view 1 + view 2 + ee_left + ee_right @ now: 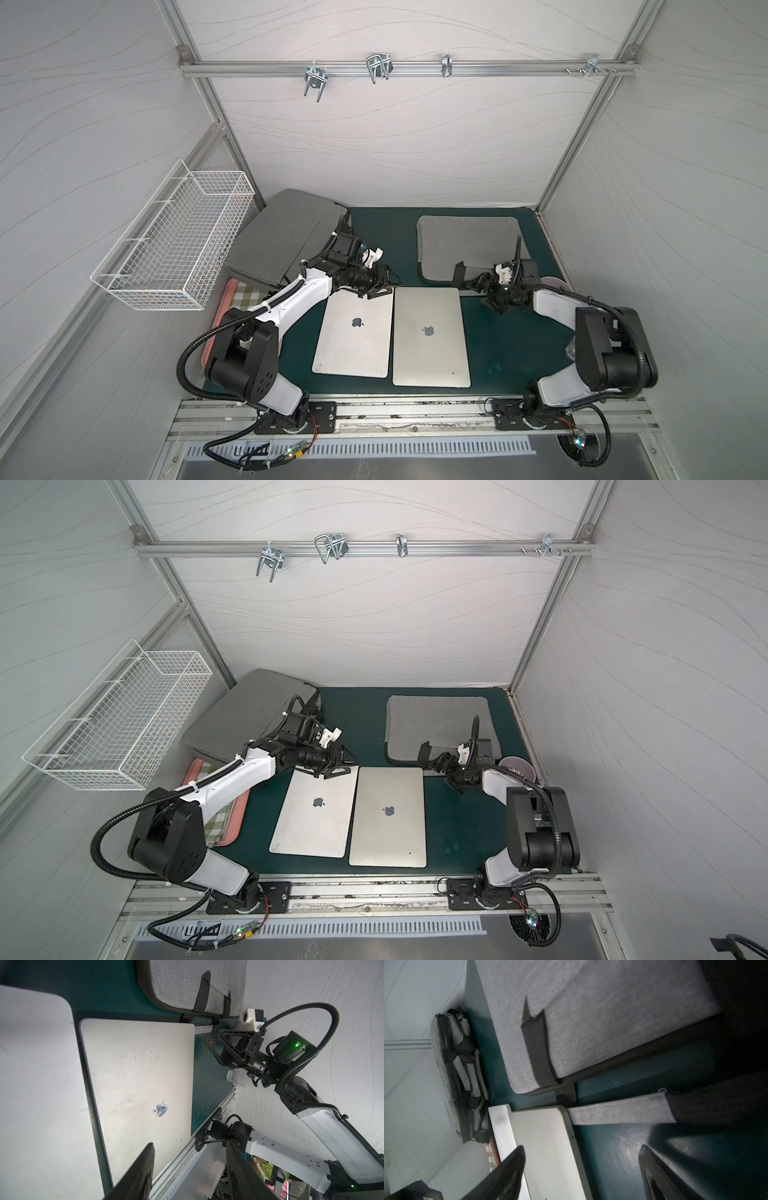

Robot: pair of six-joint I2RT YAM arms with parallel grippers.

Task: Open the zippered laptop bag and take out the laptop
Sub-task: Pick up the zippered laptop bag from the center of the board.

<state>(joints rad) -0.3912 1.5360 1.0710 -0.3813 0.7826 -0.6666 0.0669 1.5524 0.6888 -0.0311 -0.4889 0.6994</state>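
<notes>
Grey laptop bag lies flat right of centre on the desk, two silver laptops side by side below it. Left hand gapes half open and right hand wide, both empty.

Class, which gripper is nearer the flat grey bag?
Right. The right gripper is at the near edge of the flat bag; the left gripper is farther off, over the far corner of the left laptop.

Bare dark-green mat beneath right gripper; flat grey fabric laptop bag just ahead, closed silver laptop alongside, seemingly untouched.
</notes>
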